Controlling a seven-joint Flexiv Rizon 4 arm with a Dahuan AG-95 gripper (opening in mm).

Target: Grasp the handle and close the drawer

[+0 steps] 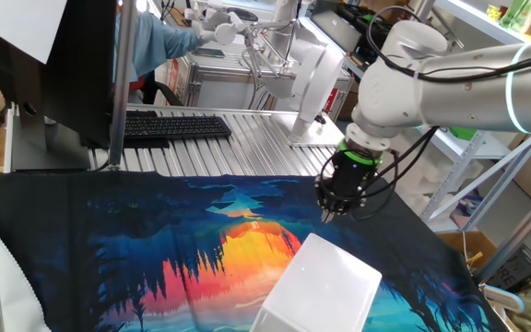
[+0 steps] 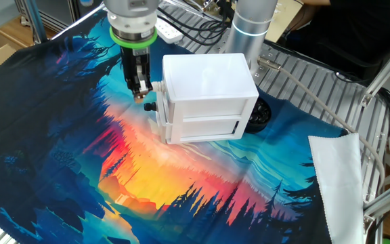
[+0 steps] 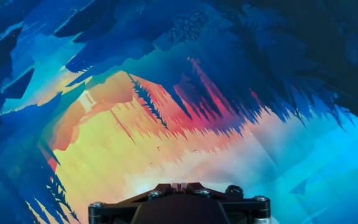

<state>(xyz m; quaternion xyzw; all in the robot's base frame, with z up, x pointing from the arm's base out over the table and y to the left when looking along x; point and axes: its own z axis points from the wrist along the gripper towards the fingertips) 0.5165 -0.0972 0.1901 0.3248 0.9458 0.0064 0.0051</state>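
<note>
Hand pinched shut beside drawer, whose handle stays indistinct.

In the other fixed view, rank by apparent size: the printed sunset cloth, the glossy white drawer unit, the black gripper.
1. Printed sunset cloth, covering most of the table.
2. Glossy white box-shaped drawer unit.
3. Black two-finger gripper, clearly smallest, beside the unit.

In the other fixed view, the glossy white box-shaped drawer unit blocks the middle, with the black two-finger gripper just left of it. The colourful sunset cloth at lower left lies bare
</note>
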